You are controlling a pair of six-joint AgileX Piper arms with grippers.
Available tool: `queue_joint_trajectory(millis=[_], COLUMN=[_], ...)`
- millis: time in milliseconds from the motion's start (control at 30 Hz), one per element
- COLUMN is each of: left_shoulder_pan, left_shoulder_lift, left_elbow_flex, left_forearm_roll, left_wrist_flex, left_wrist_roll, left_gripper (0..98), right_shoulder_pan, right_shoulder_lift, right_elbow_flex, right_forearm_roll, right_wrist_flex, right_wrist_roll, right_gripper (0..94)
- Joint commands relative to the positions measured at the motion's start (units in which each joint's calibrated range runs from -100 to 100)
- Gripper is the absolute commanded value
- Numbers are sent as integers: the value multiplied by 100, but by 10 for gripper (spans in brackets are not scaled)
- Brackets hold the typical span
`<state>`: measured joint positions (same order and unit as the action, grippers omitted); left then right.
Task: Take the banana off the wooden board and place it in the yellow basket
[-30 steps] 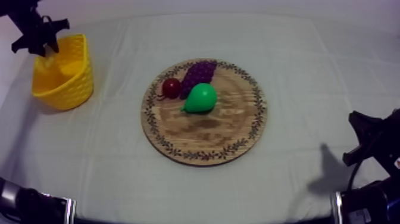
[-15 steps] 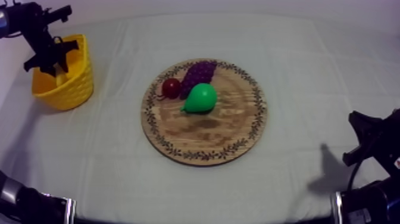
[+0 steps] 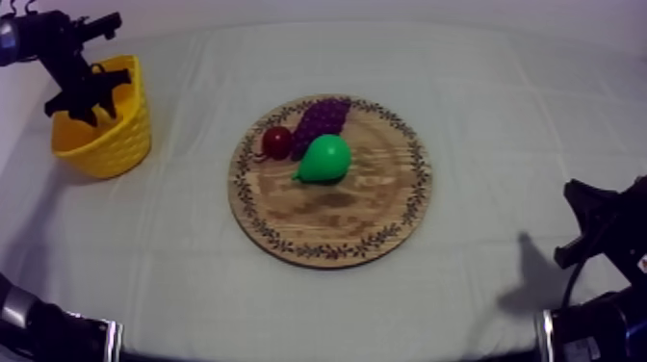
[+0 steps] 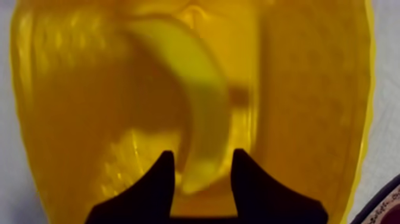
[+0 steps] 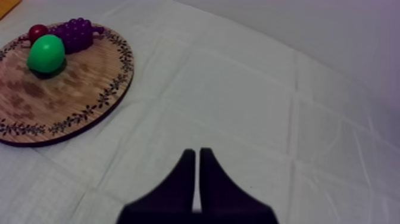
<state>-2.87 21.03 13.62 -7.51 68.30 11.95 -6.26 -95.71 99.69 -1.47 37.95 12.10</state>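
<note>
Over the last second the left gripper (image 3: 89, 94) has come down from above the far rim of the yellow basket (image 3: 116, 144) into its mouth. In the last half second it has barely shifted. The board, the fruit on it and the right arm have not moved.

The banana (image 4: 202, 113) is inside the basket's walls, curving away from the wrist camera towards the basket floor. Its near end sits between the two black fingers (image 4: 163, 179), which stand apart by about the banana's width and are not gripping that end. From above, the left arm reaches in from the upper left and bends down over the basket, its gripper hanging within the rim. That view hides the banana behind the gripper; the left wrist view shows both the fruit and the fingers.

The round wooden board (image 3: 332, 217) lies at the middle of the table (image 3: 501, 116), well apart from the basket. It carries the pear (image 3: 324, 159), the bunch of grapes (image 3: 323, 117) and the small red fruit (image 3: 277, 142), clustered at its far left part.

The right arm (image 3: 602, 226) rests low at its own side. Its wrist view shows the right gripper (image 5: 196, 154) over bare cloth, fingers pressed together in a narrow wedge and holding nothing, with the board beyond it.
</note>
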Motion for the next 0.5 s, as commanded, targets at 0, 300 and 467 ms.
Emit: queue_joint_trajectory(millis=[0,300,467], left_shoulder_pan=[-12,58,357], left_shoulder_lift=[12,-289,-1140], left_elbow_flex=[-36,-56,203], left_forearm_roll=[20,36,-14], left_wrist_flex=[-3,-116,-552], left_wrist_roll=[-37,-169,-273], left_gripper=[433,354,191], right_shoulder_pan=[-1,-1,-1], right_shoulder_lift=[-4,-4,-4], right_elbow_flex=[-3,-3,-3], right_forearm_roll=[-2,-2,-2], right_wrist_flex=[4,4,4], right_wrist_roll=[-1,-1,-1], right_gripper=[5,5,5])
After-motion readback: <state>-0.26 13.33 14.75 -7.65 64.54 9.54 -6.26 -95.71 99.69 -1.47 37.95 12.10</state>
